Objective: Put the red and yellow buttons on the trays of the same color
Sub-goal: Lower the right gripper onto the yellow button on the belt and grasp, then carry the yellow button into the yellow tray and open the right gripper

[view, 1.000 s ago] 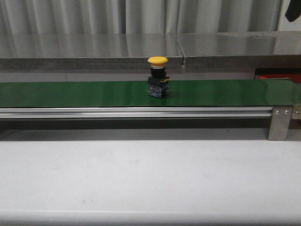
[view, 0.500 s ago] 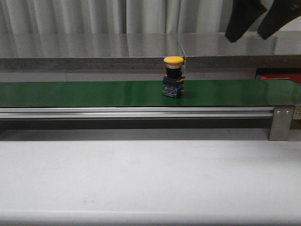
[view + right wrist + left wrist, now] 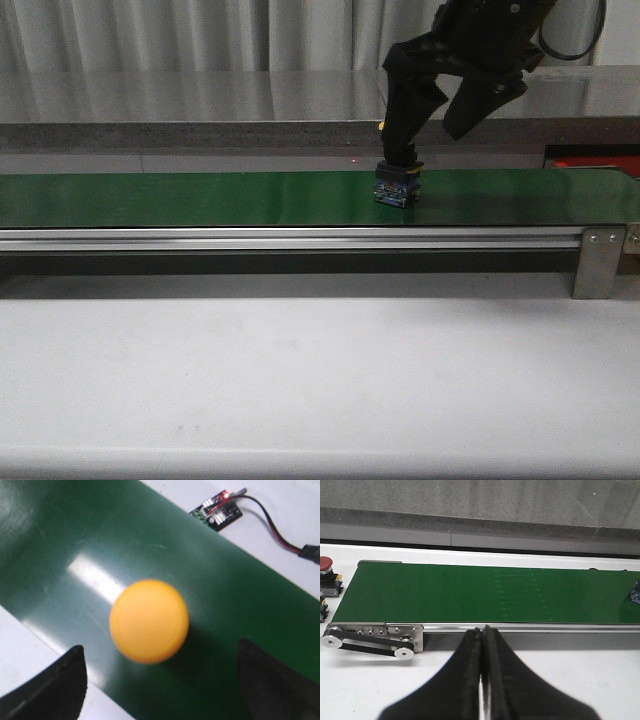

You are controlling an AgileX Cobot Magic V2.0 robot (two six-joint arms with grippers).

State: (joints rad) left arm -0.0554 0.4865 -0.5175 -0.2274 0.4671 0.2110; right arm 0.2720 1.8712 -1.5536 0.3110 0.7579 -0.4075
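Note:
A yellow button (image 3: 149, 621) stands upright on the green conveyor belt (image 3: 200, 197). In the front view only its dark blue base (image 3: 397, 188) shows, because one finger of my right gripper (image 3: 430, 140) covers the cap. That gripper is open and hangs over the button, with its fingers (image 3: 55, 685) on either side and apart from the cap. My left gripper (image 3: 482, 630) is shut on nothing, in front of the belt's near rail. A red button (image 3: 325, 566) sits on the white table beside the belt's roller end. The yellow tray is out of view.
A strip of red (image 3: 590, 160) shows behind the belt's right end; I cannot tell if it is a tray. A small circuit board (image 3: 216, 511) with a lit red LED and a wire lies by the belt's far edge. A steel bracket (image 3: 598, 262) holds the rail.
The yellow button has ridden the belt to the right. My right gripper has come down from the upper right and now hangs open over it.

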